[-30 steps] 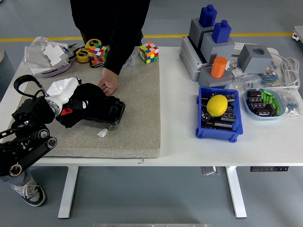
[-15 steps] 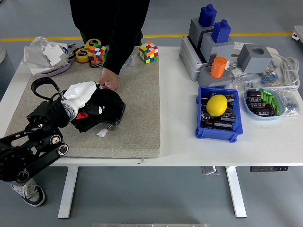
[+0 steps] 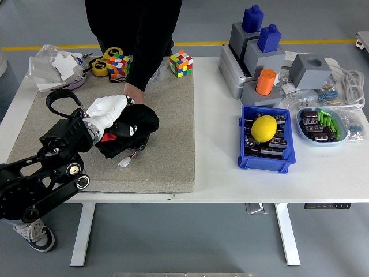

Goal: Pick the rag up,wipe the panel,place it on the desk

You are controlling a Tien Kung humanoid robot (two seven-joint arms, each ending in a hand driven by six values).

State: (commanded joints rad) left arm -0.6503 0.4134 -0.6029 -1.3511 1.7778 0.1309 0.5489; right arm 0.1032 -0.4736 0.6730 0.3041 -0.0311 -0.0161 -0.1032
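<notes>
A black rag is bunched over a dark panel on the grey felt mat. My left hand, white-fingered on a black arm, is shut on the rag's left part and holds it up over the panel, which is almost wholly covered. A small white connector pokes out below the rag. A person in black stands at the far side, one hand resting at the rag's upper edge, seemingly holding the panel. My right arm is out of view.
Two colour cubes, tape rolls and a bag of white parts sit at the back left. To the right stand a grey fixture with blue and orange pegs, a blue bin holding a yellow lemon, and a small tray.
My left hand has moved right and away from me above the mat, carrying the rag over the panel. The person's hand stayed at the panel's far edge.
</notes>
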